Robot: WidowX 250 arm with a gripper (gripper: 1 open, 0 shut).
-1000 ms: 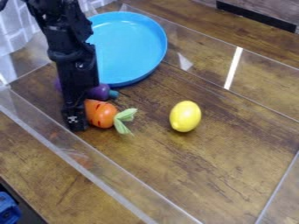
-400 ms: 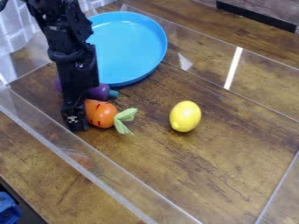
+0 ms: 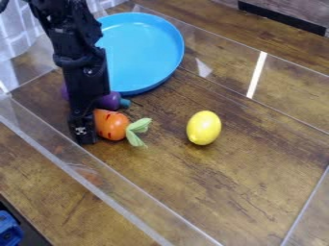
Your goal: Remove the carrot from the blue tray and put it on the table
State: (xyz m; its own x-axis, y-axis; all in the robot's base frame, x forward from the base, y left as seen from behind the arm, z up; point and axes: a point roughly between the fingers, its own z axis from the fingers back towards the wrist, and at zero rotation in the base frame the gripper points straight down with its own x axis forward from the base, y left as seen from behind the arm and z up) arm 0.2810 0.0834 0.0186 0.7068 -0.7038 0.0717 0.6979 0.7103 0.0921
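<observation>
Clearly, in the camera view, the carrot (image 3: 112, 125) lies on the brown wood table (image 3: 203, 195), at the lower end of the black gripper (image 3: 88, 127). Its orange body sits just beside the fingertips, on the side toward the yellow lemon (image 3: 203, 128), and the gripper hides part of its far end. The gripper is released, its jaws spread wide; whether a finger touches the carrot cannot be told from this angle.

The blue tray (image 3: 139, 52) stands beyond the carrot, toward the top of the view, and the two are apart. The arm covers part of the tray's left side; the part of its floor that shows is bare blue. The purple eggplant (image 3: 113, 100) is outside the tray, near its lower rim, partly hidden behind the gripper and between the tray and the carrot. The lemon lies on the table, well apart from the tray.

The carrot lies on its side, with its long axis running roughly across the view. Its green leafy top points right, toward the lemon, with leaves fanned both slightly up and downward, while the orange body extends left to the gripper.
</observation>
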